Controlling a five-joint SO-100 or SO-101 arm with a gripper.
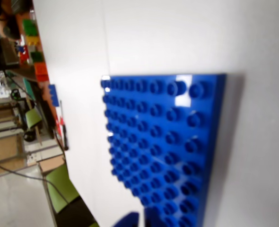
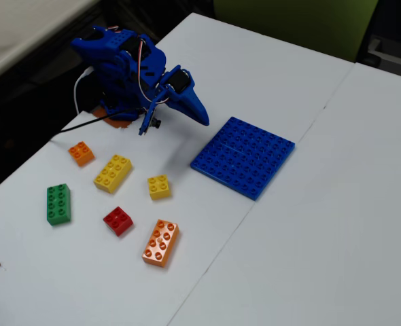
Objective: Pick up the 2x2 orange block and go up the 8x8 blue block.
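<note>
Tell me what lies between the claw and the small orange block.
In the fixed view, only bare white table separates the claw from the small orange block; the yellow bricks sit lower, off that line.

The fixed view looked down at an angle from beyond the white surface (image 2: 309, 258), taking in the whole layout, while the wrist view sat close and tilted over the 8x8 blue block (image 1: 165, 142), which both views shared.
</note>
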